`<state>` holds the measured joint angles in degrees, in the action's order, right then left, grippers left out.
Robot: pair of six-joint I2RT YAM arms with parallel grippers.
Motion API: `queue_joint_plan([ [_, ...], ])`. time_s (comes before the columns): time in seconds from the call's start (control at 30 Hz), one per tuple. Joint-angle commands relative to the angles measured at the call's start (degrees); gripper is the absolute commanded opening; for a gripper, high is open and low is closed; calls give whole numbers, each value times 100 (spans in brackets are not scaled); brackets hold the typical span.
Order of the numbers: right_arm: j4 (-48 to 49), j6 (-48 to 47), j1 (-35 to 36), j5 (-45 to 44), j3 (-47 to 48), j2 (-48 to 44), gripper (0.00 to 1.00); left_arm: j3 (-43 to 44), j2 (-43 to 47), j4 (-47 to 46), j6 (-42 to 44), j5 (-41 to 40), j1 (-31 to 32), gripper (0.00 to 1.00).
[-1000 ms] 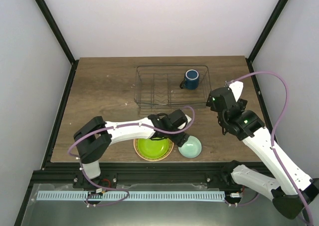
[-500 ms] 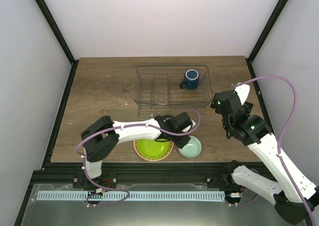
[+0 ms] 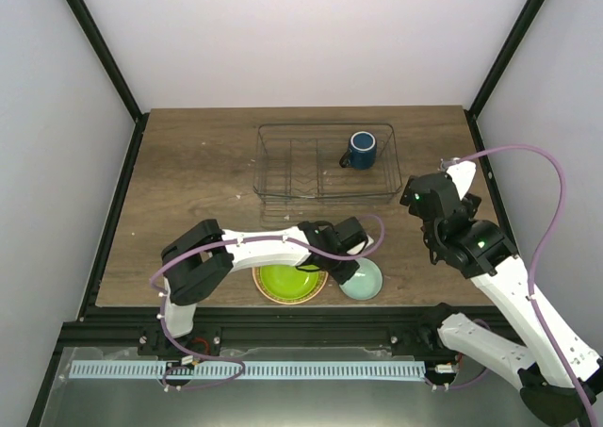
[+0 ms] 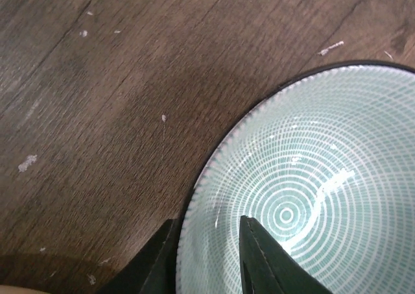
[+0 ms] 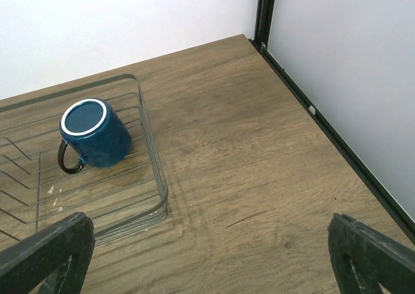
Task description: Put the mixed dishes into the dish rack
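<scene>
A pale mint-green bowl [image 3: 365, 280] [image 4: 324, 177] sits at the table's near edge, right of a lime-green plate [image 3: 289, 278] that lies on an orange woven plate [image 3: 259, 291]. My left gripper [image 3: 350, 261] [image 4: 207, 221] straddles the bowl's left rim, one finger outside and one inside, closing on the wall. The dark blue mug [image 3: 362, 149] [image 5: 94, 135] lies in the right end of the wire dish rack [image 3: 283, 163] [image 5: 152, 171]. Above bare wood to the right of the rack, my right gripper [image 3: 462, 184] [image 5: 209, 222] hangs wide open, holding nothing.
Black frame posts and white walls close in the table on the left, back and right. The table's right edge rail [image 5: 311, 109] runs close to my right gripper. Bare wood lies left of the rack.
My left gripper has shifted right onto the bowl's rim and its jaws have narrowed around it. The right arm has drawn slightly right and nearer.
</scene>
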<state>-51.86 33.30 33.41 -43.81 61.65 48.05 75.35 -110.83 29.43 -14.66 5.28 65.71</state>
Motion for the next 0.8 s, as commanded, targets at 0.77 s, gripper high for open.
queue_joint_plan([
  [0.77, 956, -542, 19, 748, -381, 11, 100, -603, 1024, -1112, -220, 1493, -400, 0],
])
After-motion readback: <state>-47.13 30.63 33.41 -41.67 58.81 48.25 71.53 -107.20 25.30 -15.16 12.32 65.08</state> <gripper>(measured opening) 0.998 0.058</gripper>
